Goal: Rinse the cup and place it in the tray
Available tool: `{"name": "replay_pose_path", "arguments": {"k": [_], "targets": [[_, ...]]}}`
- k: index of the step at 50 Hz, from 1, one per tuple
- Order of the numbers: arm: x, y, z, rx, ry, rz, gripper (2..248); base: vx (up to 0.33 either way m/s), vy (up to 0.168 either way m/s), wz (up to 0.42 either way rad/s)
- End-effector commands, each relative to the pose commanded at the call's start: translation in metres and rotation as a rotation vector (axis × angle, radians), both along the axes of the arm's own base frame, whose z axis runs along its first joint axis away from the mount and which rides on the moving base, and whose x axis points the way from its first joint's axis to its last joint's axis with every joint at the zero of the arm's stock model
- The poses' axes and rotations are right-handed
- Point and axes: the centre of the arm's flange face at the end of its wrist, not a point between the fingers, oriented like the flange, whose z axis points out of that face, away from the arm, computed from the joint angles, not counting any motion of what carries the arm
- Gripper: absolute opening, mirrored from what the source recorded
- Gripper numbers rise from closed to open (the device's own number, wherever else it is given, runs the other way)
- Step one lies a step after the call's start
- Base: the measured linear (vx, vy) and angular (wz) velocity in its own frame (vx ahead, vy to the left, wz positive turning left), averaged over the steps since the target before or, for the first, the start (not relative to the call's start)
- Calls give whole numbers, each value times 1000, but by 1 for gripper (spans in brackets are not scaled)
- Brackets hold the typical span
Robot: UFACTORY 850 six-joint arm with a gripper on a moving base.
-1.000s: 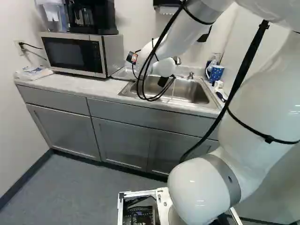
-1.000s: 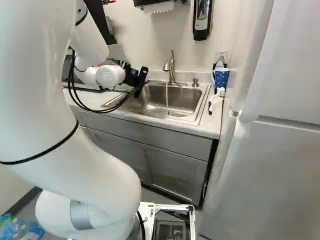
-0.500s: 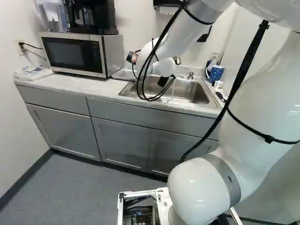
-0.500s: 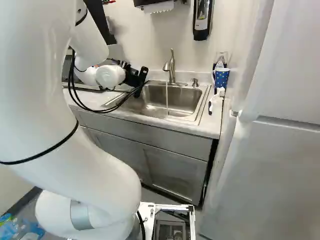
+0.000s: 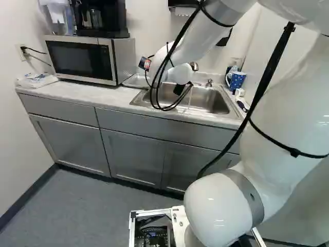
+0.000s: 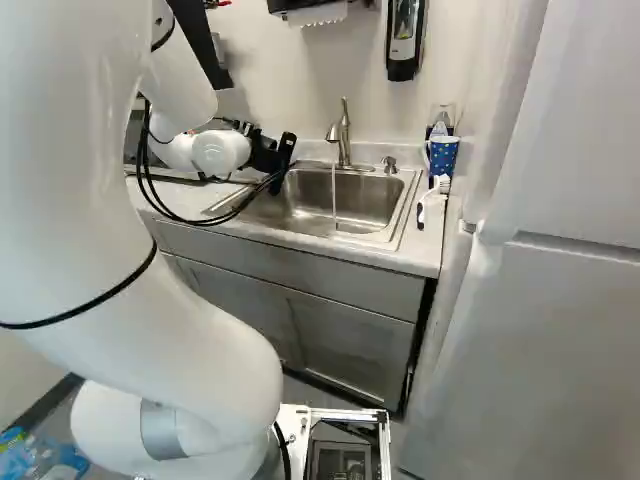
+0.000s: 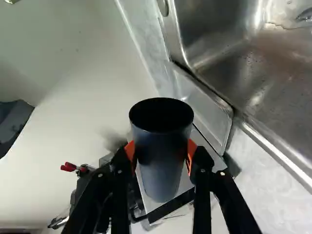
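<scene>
In the right base view my gripper (image 6: 265, 154) is beside the sink basin, at the end of the arm. The wrist view shows the gripper (image 7: 161, 151) shut on a dark blue-grey cup (image 7: 162, 163), an orange pad against either side. The cup's round, dark mouth is visible; its inside is too dark to make out. A shallow clear tray (image 7: 207, 114) lies on the counter beside the sink, past the cup. Water runs from the faucet (image 6: 343, 135) into the sink (image 6: 350, 205), away from the cup.
A microwave (image 5: 82, 59) stands on the counter, with a coffee maker (image 5: 100, 18) on it. Right of the sink are a blue dotted mug (image 6: 442, 155) and a white brush (image 6: 430, 200). A soap dispenser (image 6: 404, 40) hangs on the wall.
</scene>
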Motion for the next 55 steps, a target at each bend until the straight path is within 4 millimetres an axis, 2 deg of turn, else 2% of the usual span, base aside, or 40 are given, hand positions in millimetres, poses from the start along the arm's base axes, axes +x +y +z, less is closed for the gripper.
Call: {"name": "replay_pose_path", "arguments": {"k": [55], "targets": [[0, 0, 0, -552, -116, 102, 120, 0, 0, 0]]}}
